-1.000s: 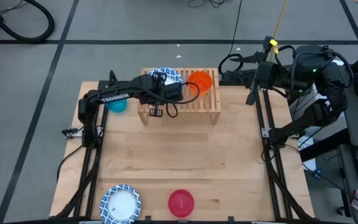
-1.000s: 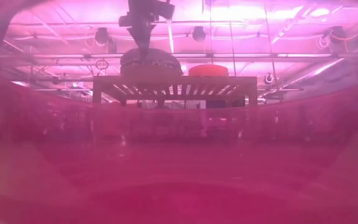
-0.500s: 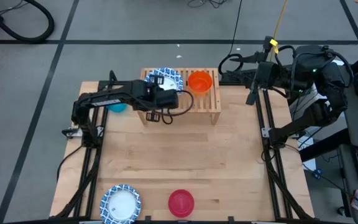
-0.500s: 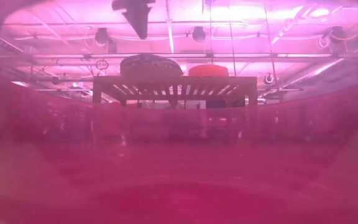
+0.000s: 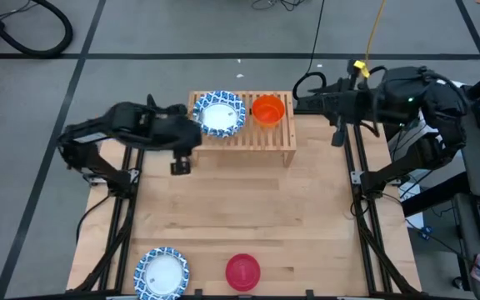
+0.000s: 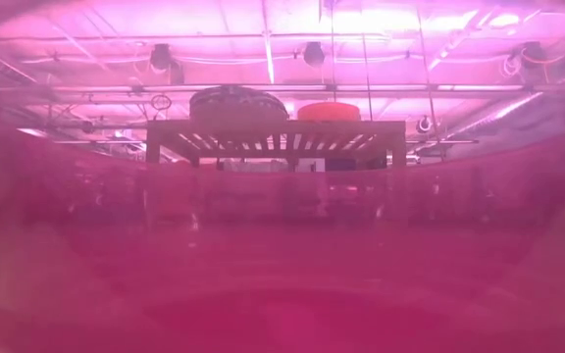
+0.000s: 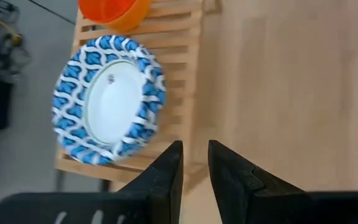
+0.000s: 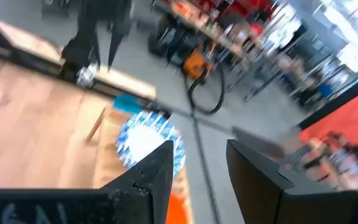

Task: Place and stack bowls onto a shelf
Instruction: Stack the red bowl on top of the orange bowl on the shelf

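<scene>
A blue-patterned dish (image 5: 221,113) and the orange bowl (image 5: 267,109) rest on the slatted top of the wooden shelf (image 5: 242,137) at the table's far edge. The low view shows the dish (image 6: 238,101) and the orange bowl (image 6: 329,111) on the shelf (image 6: 276,128). My left gripper (image 5: 179,165) hangs open over the table just left of the shelf's near left corner. In the left wrist view the left gripper (image 7: 195,148) is clear of the dish (image 7: 107,99). My right gripper (image 8: 199,148) is open and waits off the far right corner (image 5: 337,132).
Another blue-patterned dish (image 5: 162,272) and the red bowl (image 5: 242,271) sit at the table's near edge. The teal bowl (image 8: 129,102) lies left of the shelf, under my left arm in the high view. Bare wood lies between the shelf and the near bowls.
My left gripper has drawn back from above the patterned dish, going up out of the low view and then toward the table's left and near edges. The dish stays on the shelf. My right arm has shifted a little at the far right corner.
</scene>
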Controlling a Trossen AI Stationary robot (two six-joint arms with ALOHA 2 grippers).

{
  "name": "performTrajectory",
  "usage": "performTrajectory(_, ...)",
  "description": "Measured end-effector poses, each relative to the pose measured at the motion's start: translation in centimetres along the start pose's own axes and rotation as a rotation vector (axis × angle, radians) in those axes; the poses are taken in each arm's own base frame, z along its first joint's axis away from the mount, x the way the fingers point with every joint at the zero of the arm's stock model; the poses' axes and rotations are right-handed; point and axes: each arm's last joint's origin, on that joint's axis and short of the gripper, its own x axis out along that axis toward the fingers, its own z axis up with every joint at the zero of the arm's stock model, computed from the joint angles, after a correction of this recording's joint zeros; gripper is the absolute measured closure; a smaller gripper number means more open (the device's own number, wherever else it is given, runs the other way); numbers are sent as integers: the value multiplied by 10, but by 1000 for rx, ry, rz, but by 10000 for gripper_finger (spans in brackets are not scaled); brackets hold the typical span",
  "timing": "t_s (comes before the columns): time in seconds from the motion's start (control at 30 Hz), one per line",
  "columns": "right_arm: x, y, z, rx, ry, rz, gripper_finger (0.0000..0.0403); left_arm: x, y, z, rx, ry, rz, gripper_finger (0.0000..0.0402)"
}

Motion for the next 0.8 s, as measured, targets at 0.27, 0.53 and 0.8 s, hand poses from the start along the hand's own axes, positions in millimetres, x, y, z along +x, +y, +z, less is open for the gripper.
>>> performTrajectory(0.27,0,20,-8,102,75,259,259,-39,-2,-22,-130,-110,-70,320)
performTrajectory(0.53,25,52,-7,155,254,390,259,-57,-6,-33,-144,-165,-106,320)
performTrajectory(0.8,66,103,0,148,443,493,259,-62,-10,-36,-102,-182,-119,320)
